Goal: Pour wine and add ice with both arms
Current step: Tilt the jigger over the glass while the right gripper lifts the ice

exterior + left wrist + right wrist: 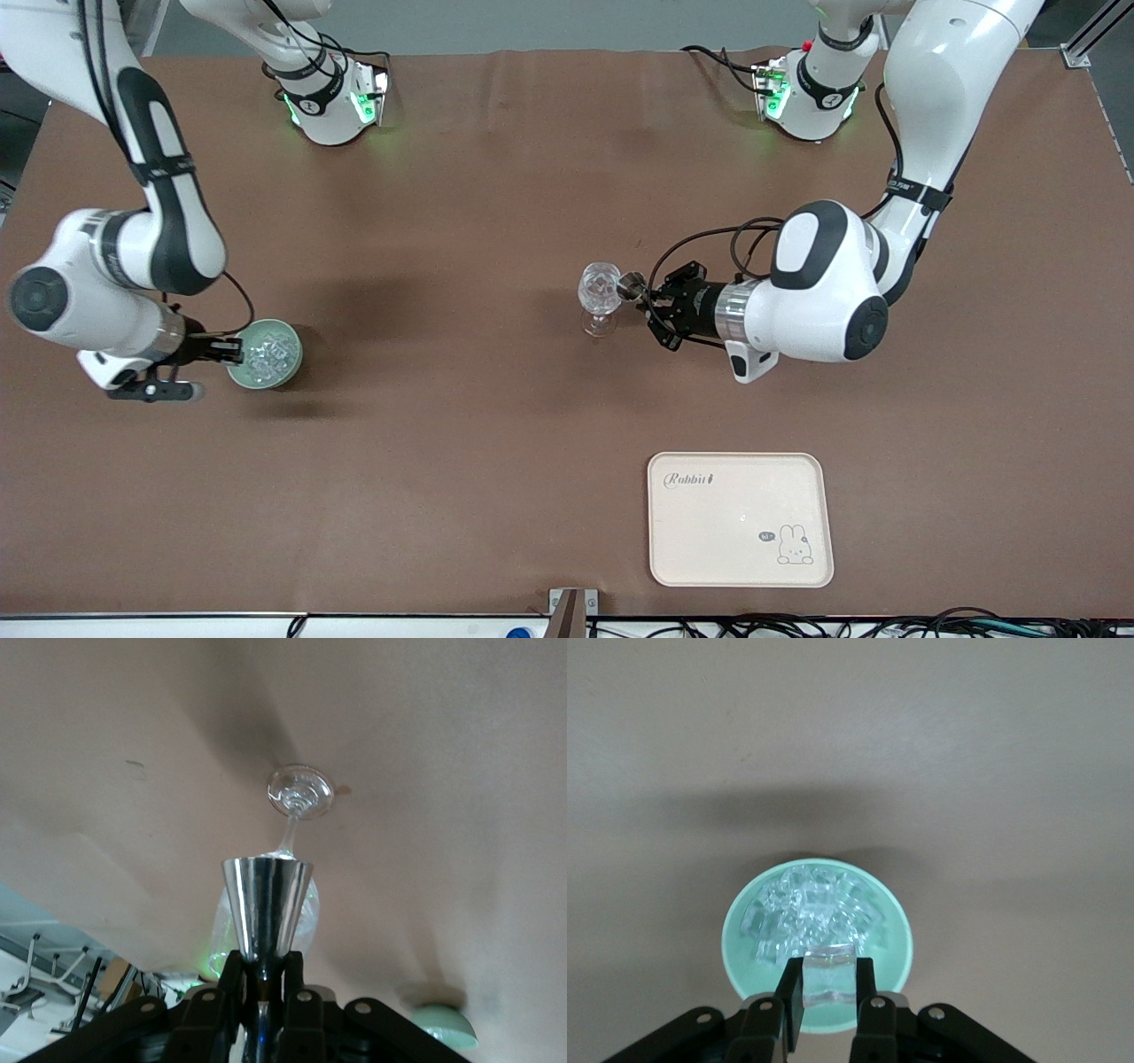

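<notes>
From the front, the right claw (232,351) is seen over the green bowl (288,369) of ice (266,353); the left claw (645,299) is held beside the wine glass (600,296) mid-worktop, a cream tray (740,518) lying nearer the camera. In the left wrist view, a steel jigger (266,906) is clamped, tipped toward the glass; a knock could topple it. In the right wrist view, one cube (829,983) is pinched and could slip.

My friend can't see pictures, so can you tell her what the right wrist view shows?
The right gripper pinches one clear ice cube between its black fingers, over a mint-green bowl heaped with more ice cubes. The bowl sits on a plain brown table, with its shadow beside it.
</notes>
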Action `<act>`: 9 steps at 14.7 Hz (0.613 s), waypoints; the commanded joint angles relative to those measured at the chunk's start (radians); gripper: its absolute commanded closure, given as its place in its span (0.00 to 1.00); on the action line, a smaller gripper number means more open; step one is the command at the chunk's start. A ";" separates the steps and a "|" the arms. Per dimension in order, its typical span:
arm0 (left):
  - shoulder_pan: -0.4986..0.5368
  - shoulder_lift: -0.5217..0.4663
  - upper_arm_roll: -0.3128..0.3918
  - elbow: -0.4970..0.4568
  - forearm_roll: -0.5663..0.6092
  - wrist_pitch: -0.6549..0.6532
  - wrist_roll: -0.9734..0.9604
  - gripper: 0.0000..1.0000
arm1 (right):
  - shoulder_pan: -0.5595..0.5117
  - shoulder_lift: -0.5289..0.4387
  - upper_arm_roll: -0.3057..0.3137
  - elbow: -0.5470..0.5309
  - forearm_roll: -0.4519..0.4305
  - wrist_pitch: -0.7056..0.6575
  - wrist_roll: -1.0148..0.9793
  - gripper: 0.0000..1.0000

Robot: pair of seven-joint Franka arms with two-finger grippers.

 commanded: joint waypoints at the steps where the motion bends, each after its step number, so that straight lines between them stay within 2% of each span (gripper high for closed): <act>1: -0.008 -0.041 0.003 -0.030 0.050 0.011 -0.045 0.99 | -0.031 -0.044 0.007 0.113 0.014 -0.187 -0.010 0.93; 5: -0.049 -0.052 0.003 -0.030 0.127 0.011 -0.120 0.99 | -0.031 -0.093 0.007 0.239 0.005 -0.373 -0.004 0.93; 9: -0.080 -0.055 0.003 -0.030 0.219 0.003 -0.186 0.99 | -0.015 -0.176 0.013 0.256 0.004 -0.428 0.004 0.93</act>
